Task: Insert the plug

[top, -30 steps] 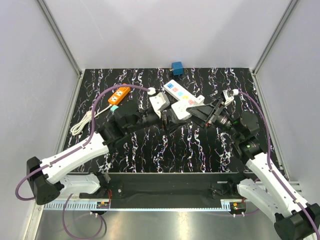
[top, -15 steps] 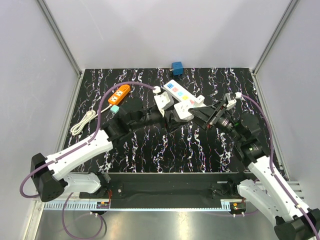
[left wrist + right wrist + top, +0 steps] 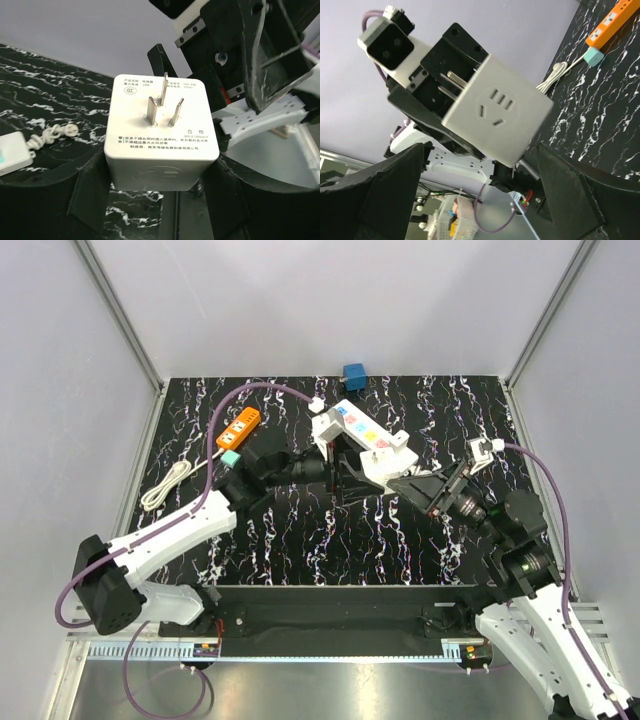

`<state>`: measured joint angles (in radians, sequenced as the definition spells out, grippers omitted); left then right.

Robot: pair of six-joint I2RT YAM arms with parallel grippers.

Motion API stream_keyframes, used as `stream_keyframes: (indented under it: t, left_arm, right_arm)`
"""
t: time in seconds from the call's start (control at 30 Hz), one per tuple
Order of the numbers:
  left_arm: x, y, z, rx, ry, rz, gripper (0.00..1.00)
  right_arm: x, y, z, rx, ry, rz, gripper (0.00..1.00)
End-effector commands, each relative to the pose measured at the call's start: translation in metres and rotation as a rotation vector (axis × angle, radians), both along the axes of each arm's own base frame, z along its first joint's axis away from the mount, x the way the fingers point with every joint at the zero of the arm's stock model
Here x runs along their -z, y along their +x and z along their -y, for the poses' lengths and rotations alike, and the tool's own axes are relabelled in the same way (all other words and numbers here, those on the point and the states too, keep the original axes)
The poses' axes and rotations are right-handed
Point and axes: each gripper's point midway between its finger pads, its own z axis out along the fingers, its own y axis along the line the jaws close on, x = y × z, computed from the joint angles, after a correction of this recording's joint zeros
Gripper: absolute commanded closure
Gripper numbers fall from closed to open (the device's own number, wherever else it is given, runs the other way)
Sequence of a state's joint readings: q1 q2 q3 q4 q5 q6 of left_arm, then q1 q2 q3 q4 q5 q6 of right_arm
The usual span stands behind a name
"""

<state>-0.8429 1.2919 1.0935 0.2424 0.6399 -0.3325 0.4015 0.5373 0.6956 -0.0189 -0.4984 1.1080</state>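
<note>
The left gripper [image 3: 159,192] is clamping the plug [image 3: 160,160], a white cube adapter, by its two side faces and is holding it up off the tabletop [image 3: 300,540]. The three metal prongs are facing back toward the left wrist camera. The socket face is pointing at the right gripper [image 3: 481,150], which is standing wide with nothing in its grasp, just short of the cube.

So the pick-up part is looking done: the plug is in hand and clear of the surface. The insertion itself is not, since the prongs are showing bare and are entering nothing. The white power strip [image 3: 365,433] is lying just beyond the two grippers in the overhead view, and an orange power strip [image 3: 238,428] is resting well off to the left. I cannot tell which one is meant to take the plug.

What is remaining, by my reading, is turning the cube, or passing it to the open right gripper, so the prongs are facing a socket, then lining them up and pressing home
</note>
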Motion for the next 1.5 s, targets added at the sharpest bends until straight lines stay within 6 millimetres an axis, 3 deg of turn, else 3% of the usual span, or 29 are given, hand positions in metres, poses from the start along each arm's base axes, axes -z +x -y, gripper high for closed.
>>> stream_keyframes:
  t: [0.0,0.13,0.27,0.4,0.57,0.63,0.73,0.83,1.13,1.47]
  left_arm:
    - [-0.064,-0.021,-0.011,0.101,-0.186,0.025,1.0]
    - [-0.07,-0.024,-0.018,0.135,-0.19,-0.026,1.0]
    - [-0.073,-0.022,-0.025,0.16,-0.215,-0.101,1.0]
    - [-0.082,-0.027,-0.028,0.202,-0.256,-0.156,1.0]
    - [-0.11,-0.035,-0.044,0.241,-0.427,-0.221,1.0]
    - [-0.128,-0.037,-0.054,0.251,-0.545,-0.199,1.0]
    - [-0.139,-0.037,-0.061,0.286,-0.649,-0.24,1.0]
    - [-0.145,-0.034,-0.065,0.294,-0.718,-0.254,1.0]
    - [-0.162,-0.013,-0.075,0.162,-0.842,-0.177,1.0]
    - [-0.171,0.006,-0.066,0.158,-0.891,-0.205,1.0]
  right_arm:
    - [0.0,-0.007,0.004,0.01,-0.072,0.086,0.0]
    - [0.003,-0.016,0.012,0.038,-0.099,0.194,0.0]
    - [-0.022,-0.03,0.023,0.084,-0.128,0.377,0.01]
    - [-0.045,-0.047,0.015,0.002,-0.143,0.535,0.02]
    - [-0.072,-0.026,0.013,0.051,-0.051,0.512,0.1]
    - [-0.08,-0.021,0.01,0.044,0.011,0.516,0.07]
    - [-0.093,-0.004,0.004,0.057,0.054,0.557,0.02]
    - [-0.116,0.003,0.001,0.059,0.083,0.627,0.0]
    - [-0.151,0.016,0.013,0.197,0.089,0.735,0.0]
    - [-0.162,0.03,0.005,0.196,0.074,0.77,0.0]
